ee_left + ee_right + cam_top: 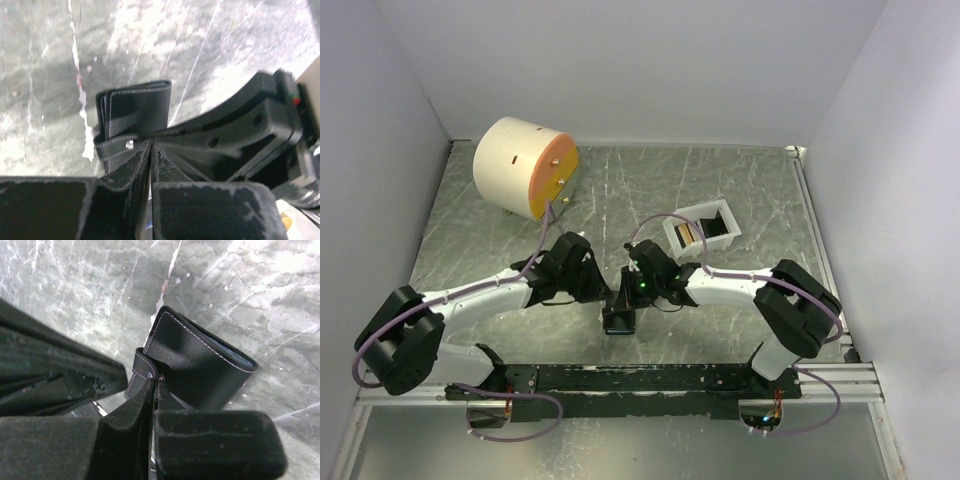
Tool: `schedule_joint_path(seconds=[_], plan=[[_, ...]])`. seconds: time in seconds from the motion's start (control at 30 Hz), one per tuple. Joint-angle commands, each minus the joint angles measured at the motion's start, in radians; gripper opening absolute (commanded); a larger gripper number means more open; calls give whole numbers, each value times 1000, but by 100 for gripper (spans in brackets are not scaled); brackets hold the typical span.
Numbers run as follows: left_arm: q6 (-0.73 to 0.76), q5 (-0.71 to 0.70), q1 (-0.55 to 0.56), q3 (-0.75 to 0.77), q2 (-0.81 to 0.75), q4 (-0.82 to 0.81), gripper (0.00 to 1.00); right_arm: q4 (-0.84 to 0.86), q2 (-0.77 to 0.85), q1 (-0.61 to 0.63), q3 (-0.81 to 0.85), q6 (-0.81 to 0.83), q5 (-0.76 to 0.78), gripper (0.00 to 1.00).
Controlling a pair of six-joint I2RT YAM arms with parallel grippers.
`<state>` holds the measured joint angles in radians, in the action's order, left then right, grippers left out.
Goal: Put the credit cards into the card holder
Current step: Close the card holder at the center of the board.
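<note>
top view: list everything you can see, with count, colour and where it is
card holder: 1, black, near centre front, pinched by the right gripper
cards: count unclear, orange-gold, standing in the tray's left compartment
tray: 1, white, open-topped, right of centre
cylinder: 1, cream with orange face, far left corner
table: 1, grey marbled
rail: 1, black, near edge under the arm bases
left arm: 1, white and black, reaching in from the left
right arm: 1, white and black, reaching in from the right
left gripper: 1, black, shut and empty, above the holder
right gripper: 1, black, shut on the holder's strap
</note>
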<state>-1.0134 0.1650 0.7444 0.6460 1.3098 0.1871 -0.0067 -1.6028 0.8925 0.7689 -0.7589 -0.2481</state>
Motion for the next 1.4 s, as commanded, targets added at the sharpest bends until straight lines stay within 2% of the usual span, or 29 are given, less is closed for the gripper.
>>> schedule_joint_path(seconds=[0.0,0.1,0.3,0.9,1.03,1.23,1.37], plan=[[45,8,-47,63,85,-41,14,-8,34,-6,-12,-2,-9,0],[72,79,-68,78,182,-104,13,13,32,-7,-40,-17,-21,0],[60,68,-67,34,275,-136,12,17,37,-15,-58,-39,-8,0],[44,85,-67,-20,234,-180,13,97,-11,-81,-92,-77,-92,0],[47,103,-66,1,209,-155,16,98,-14,-88,-101,-79,-95,0],[48,78,-65,11,112,-87,26,70,-7,-92,-67,-66,-130,0],[58,32,-65,12,74,-28,24,52,-1,-93,-39,-53,-153,0]])
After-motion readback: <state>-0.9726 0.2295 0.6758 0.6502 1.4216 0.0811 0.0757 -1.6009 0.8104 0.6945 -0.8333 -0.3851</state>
